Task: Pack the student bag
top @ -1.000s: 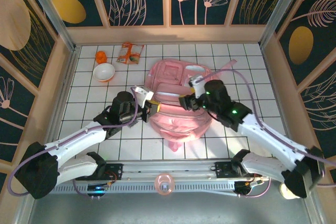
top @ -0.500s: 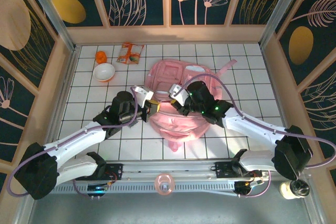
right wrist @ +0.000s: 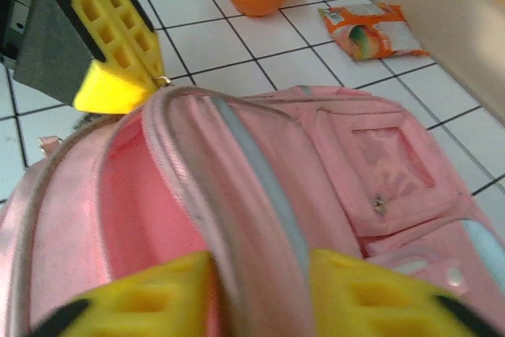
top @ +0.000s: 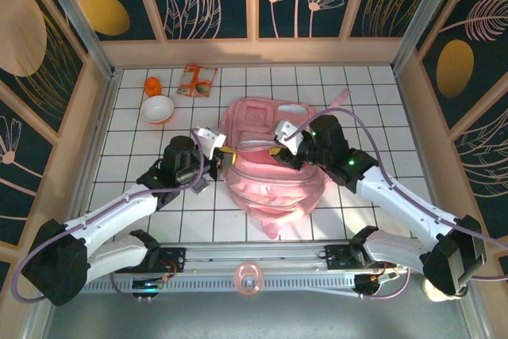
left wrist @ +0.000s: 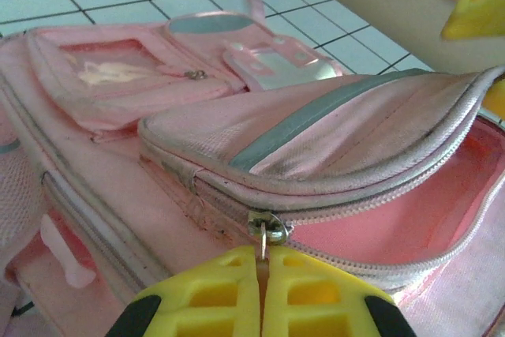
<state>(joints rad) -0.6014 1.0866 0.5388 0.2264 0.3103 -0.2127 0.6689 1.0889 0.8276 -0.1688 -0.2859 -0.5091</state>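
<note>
The student bag (top: 270, 184) is a big pink backpack lying flat in the middle of the tiled table, its front pocket unzipped and showing a pink lining (right wrist: 146, 195). My left gripper (top: 222, 156) sits at the bag's left edge, shut on the metal zipper pull (left wrist: 267, 230) at the end of the opening. My right gripper (top: 279, 147) is over the bag's centre, its yellow fingers (right wrist: 371, 297) on either side of the upper flap (right wrist: 260, 187), but not shut on it. The left gripper's fingers (right wrist: 114, 53) appear beyond the flap.
An orange bowl (top: 157, 108), a small orange item (top: 152, 85) and a snack packet (top: 196, 81) lie at the back left. Wooden walls ring the table. A pink strap (top: 343, 102) trails to the bag's back right.
My right gripper swung left across the bag, then came back right to the flap, which now stands raised. The bag shifted slightly. The left gripper stayed on the zipper pull.
</note>
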